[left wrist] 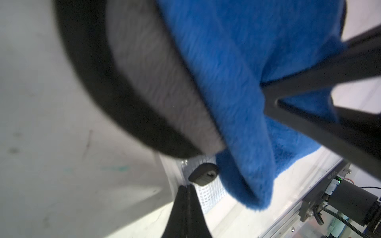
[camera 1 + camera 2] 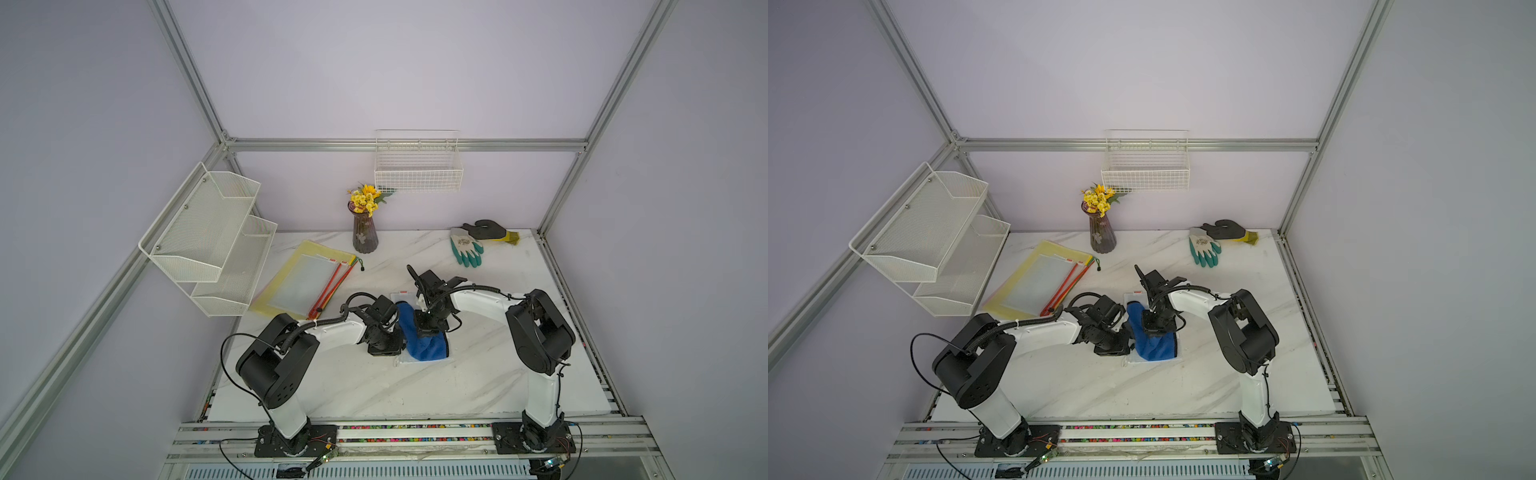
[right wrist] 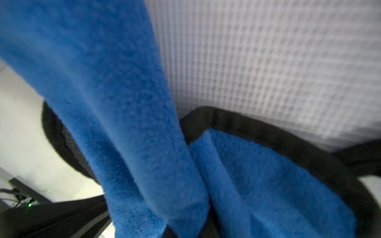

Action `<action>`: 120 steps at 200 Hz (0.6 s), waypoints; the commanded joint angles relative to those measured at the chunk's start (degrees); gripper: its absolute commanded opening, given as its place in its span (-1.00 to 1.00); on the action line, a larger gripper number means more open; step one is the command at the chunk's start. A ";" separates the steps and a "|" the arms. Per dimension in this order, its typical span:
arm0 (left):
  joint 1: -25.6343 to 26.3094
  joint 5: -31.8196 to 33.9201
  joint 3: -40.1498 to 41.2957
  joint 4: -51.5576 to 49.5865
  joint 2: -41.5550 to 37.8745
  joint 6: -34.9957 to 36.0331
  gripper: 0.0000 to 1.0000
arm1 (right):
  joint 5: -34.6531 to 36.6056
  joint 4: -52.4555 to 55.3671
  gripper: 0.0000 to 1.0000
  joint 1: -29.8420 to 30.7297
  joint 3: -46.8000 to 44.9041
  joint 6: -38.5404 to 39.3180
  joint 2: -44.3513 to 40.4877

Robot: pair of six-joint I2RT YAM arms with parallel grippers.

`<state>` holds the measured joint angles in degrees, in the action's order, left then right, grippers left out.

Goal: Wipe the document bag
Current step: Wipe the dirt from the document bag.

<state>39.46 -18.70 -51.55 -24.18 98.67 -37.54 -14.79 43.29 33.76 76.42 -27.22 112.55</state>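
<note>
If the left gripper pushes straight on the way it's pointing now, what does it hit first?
Most likely the black zipper pull at the edge of the mesh document bag, which lies just ahead of the shut left gripper in its wrist view; the blue cloth sits beside it. Depth is unclear.

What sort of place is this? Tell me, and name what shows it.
Probably a robot test cell staged as an office desk: an aluminium-profile frame around plain lilac walls, a white marble-look tabletop, and a white mesh file rack mounted at the side.
</note>
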 commanded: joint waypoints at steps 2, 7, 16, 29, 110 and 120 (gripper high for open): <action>1.76 4.69 6.60 -6.93 6.49 0.01 -1.00 | 17.71 2.11 -1.00 -5.06 1.43 -1.01 1.33; 1.89 4.65 6.78 -6.85 6.67 0.14 -1.00 | 19.35 2.07 -1.00 -5.62 2.14 -0.80 1.14; 2.13 4.60 6.99 -6.97 7.11 0.41 -1.00 | 21.54 2.47 -1.00 -6.23 3.37 -0.11 0.79; 2.11 4.63 7.41 -6.75 7.56 0.58 -1.00 | 24.04 3.63 -1.00 -6.38 5.11 1.35 0.27; 2.15 4.70 8.58 -7.01 6.00 1.44 -1.00 | -2.68 -0.54 -1.00 -0.32 20.09 2.41 9.20; 2.20 4.83 8.35 -7.27 5.87 1.67 -1.00 | -1.19 -0.65 -1.00 -0.55 20.68 1.81 11.91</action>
<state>40.21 -20.60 -48.51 -17.87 98.28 -37.80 -11.40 44.60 33.76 96.71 -22.48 117.32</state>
